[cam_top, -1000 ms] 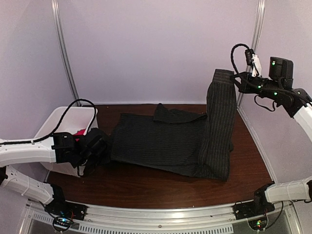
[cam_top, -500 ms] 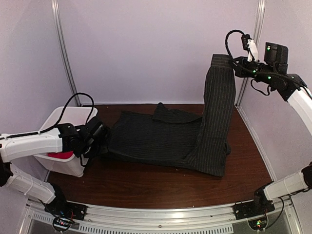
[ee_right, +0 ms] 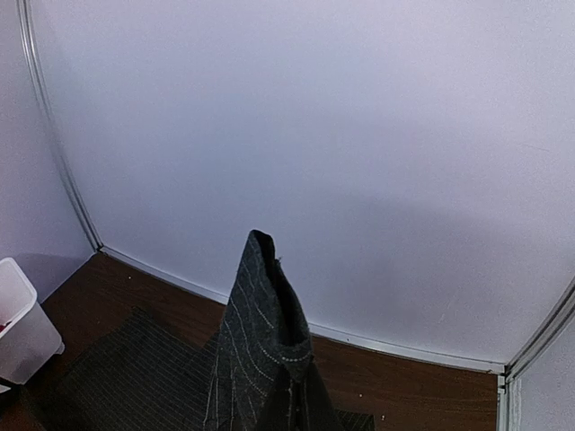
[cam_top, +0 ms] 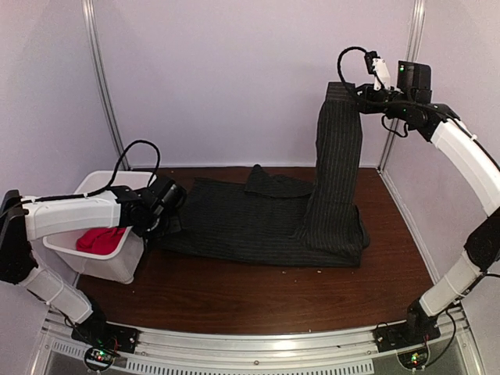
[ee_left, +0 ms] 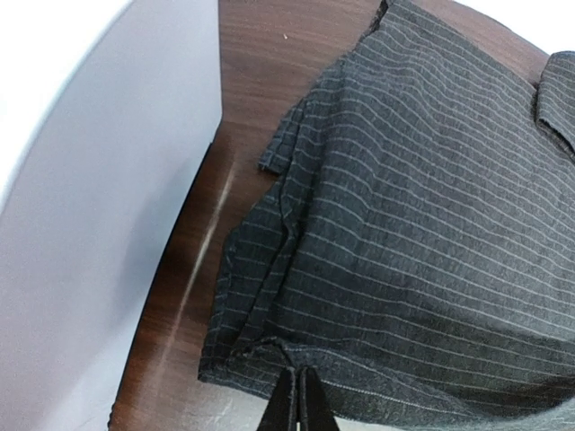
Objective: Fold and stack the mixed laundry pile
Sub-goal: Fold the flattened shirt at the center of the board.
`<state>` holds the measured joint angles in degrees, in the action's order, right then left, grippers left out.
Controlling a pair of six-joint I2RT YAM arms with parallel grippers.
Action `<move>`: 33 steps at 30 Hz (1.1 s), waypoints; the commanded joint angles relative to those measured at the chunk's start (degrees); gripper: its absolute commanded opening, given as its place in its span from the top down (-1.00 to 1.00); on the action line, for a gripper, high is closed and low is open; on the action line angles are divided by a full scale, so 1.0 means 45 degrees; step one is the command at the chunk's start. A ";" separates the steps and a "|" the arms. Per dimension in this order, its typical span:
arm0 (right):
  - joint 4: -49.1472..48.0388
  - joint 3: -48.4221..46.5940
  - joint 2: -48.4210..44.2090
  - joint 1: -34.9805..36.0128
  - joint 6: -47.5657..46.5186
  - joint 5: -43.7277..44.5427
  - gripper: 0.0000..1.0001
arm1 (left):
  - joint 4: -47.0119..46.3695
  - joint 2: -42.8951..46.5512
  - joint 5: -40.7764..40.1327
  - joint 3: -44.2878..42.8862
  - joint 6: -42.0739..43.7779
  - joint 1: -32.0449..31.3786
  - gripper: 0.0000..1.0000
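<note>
The dark pinstriped shirt (cam_top: pixel 250 223) lies spread across the brown table (cam_top: pixel 234 293). Its right side is pulled up into a tall strip. My right gripper (cam_top: pixel 353 94) is shut on the top of that strip, high above the table; in the right wrist view the cloth (ee_right: pixel 260 332) sticks up beyond the gripper's fingers. My left gripper (cam_top: pixel 170 221) is shut on the shirt's left hem, low over the table. In the left wrist view its closed tips (ee_left: pixel 299 382) pinch the hem of the shirt (ee_left: pixel 422 224). The red T-shirt (cam_top: pixel 100 238) lies inside the bin.
A white plastic bin (cam_top: pixel 86 187) stands at the table's left edge, right beside my left arm; its wall (ee_left: pixel 108 224) fills the left of the left wrist view. Pale walls and metal posts (cam_top: pixel 100 86) enclose the table.
My right gripper has risen and moved left, pulling the shirt's right side higher. My left gripper has shifted back with the hem, uncovering the bin and the red T-shirt.
</note>
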<state>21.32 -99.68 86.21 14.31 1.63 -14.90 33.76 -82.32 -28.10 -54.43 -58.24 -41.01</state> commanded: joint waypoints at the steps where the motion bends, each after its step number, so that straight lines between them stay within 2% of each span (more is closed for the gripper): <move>1: -0.0537 -0.0906 0.0549 -0.0105 -0.0203 -0.0126 1.00 | -0.1022 -0.0438 -0.0110 -0.0613 0.0820 0.0439 1.00; 8: -0.0571 -0.1411 0.0934 -0.0140 -0.0617 -0.0103 1.00 | -0.1262 -0.1360 0.0056 -0.1115 0.1473 0.0780 1.00; 33: -0.1092 -0.3259 0.2730 -0.0210 -0.0752 0.0102 1.00 | -0.2026 -0.3423 0.0055 -0.2037 0.1820 0.1431 1.00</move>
<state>19.05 -111.94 96.90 13.89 -1.37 -14.96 26.70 -95.92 -27.38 -61.63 -50.83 -35.24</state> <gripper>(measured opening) 0.008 0.006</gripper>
